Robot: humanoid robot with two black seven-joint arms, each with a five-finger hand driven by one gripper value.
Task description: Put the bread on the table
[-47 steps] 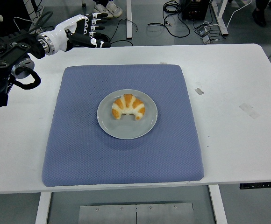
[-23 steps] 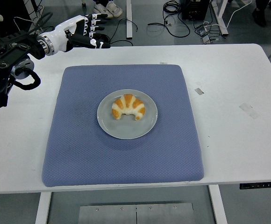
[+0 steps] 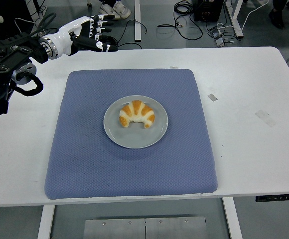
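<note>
A croissant-shaped piece of bread (image 3: 136, 114) lies on a grey plate (image 3: 135, 138) at the middle of a blue mat (image 3: 84, 149) on the white table (image 3: 254, 144). The robot's left hand (image 3: 92, 34) hovers beyond the mat's far left corner, fingers extended and loose, grasping nothing.

The left arm (image 3: 7, 64) is black with looping cables, ending in a white-and-black left hand (image 3: 87, 34) of 5 fingers
</note>
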